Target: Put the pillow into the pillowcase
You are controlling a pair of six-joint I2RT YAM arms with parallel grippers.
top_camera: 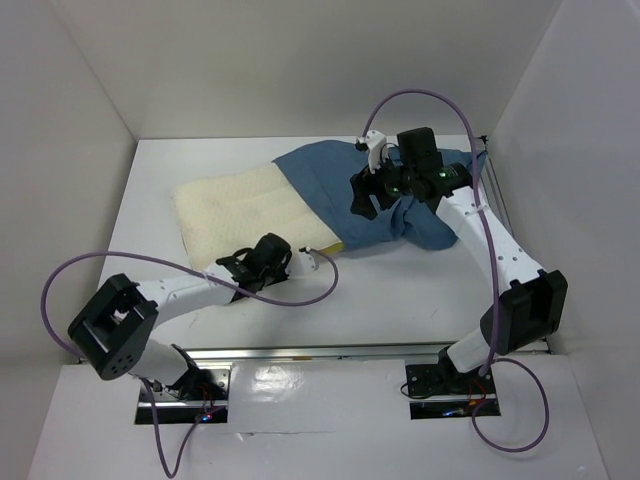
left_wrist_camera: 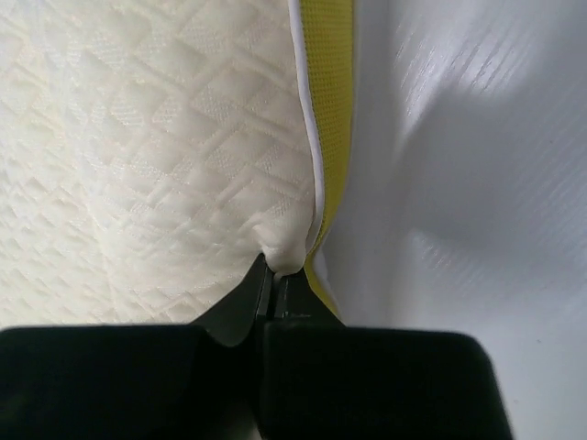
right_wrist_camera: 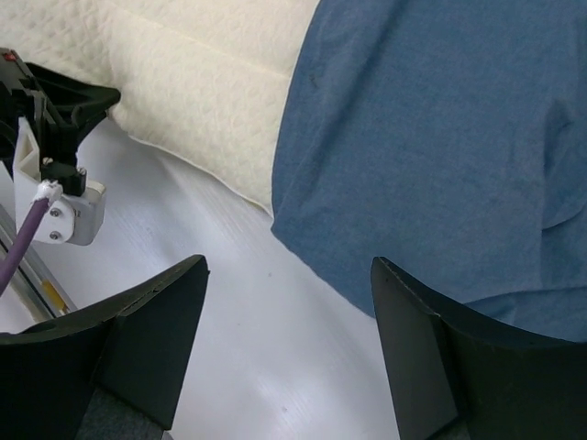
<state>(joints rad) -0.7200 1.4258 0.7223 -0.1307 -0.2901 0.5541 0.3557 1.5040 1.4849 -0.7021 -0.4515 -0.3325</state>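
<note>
The cream-yellow pillow (top_camera: pixel 240 205) lies left of centre, its right end under the denim-blue pillowcase (top_camera: pixel 345 190). My left gripper (top_camera: pixel 262 248) sits at the pillow's near edge. In the left wrist view this gripper (left_wrist_camera: pixel 275 270) is shut on a small pinch of the pillow's quilted fabric (left_wrist_camera: pixel 147 156), just beside the yellow edge band (left_wrist_camera: pixel 332 110). My right gripper (top_camera: pixel 372 195) hangs above the pillowcase. In the right wrist view it (right_wrist_camera: pixel 289 275) stands open and holds nothing, with the pillowcase (right_wrist_camera: pixel 440 137) and the pillow (right_wrist_camera: pixel 202 92) below and beyond its fingertips.
White walls enclose the table on the left, back and right. A metal rail (top_camera: pixel 320 352) runs along the near edge and another (top_camera: pixel 490 185) along the right side. Purple cables loop from both arms. The left wrist's white mount (right_wrist_camera: pixel 69 206) shows in the right wrist view.
</note>
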